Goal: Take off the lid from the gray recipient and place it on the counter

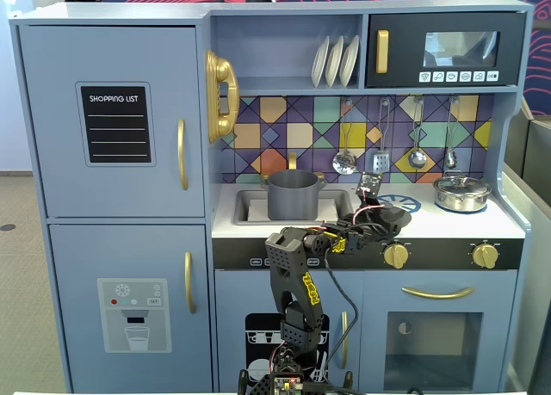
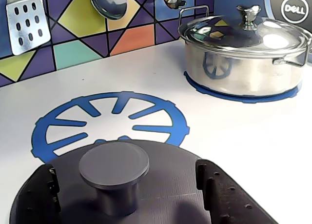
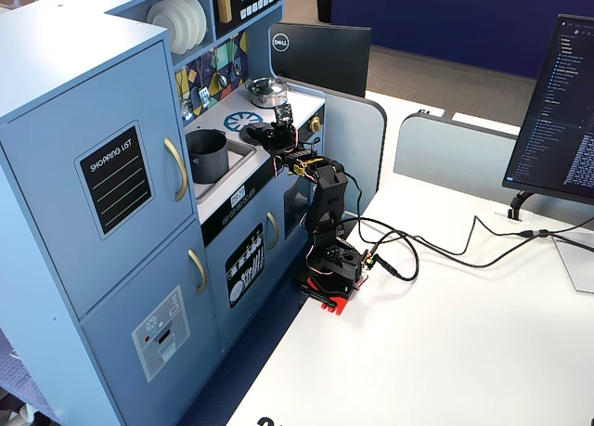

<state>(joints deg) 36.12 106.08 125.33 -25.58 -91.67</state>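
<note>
Lid (image 2: 141,185): dark gray disc with a short round knob (image 2: 114,166), filling the lower part of the wrist view. It lies flat over the near edge of the blue burner print (image 2: 109,121); whether it rests on the counter (image 2: 229,131) or is held just above cannot be told. In a fixed view it shows as a dark disc (image 1: 389,215) at the counter's front, right of the sink.

Gripper (image 2: 127,187): the two black fingers (image 2: 214,185) stand to either side of the knob, well apart from it, each lying over the lid's top. Jaws spread; no visible grip on the knob.

Pot (image 1: 293,194): matte gray cylinder, standing upright in the sink recess, top uncovered. Also seen in a fixed view (image 3: 208,155), left of the arm.

Silver pot (image 2: 246,55): shiny, with its own lid and knob on, seated on a second blue ring at the counter's right end, well apart from the gray lid.

Arm (image 1: 301,283): black, rising from a base at the cabinet front, reaching over the counter edge.

Backsplash: coloured tiles with a hanging spatula (image 2: 27,19) and ladle (image 2: 108,3).

Plates (image 1: 336,61): three, white, upright on the upper shelf.
</note>
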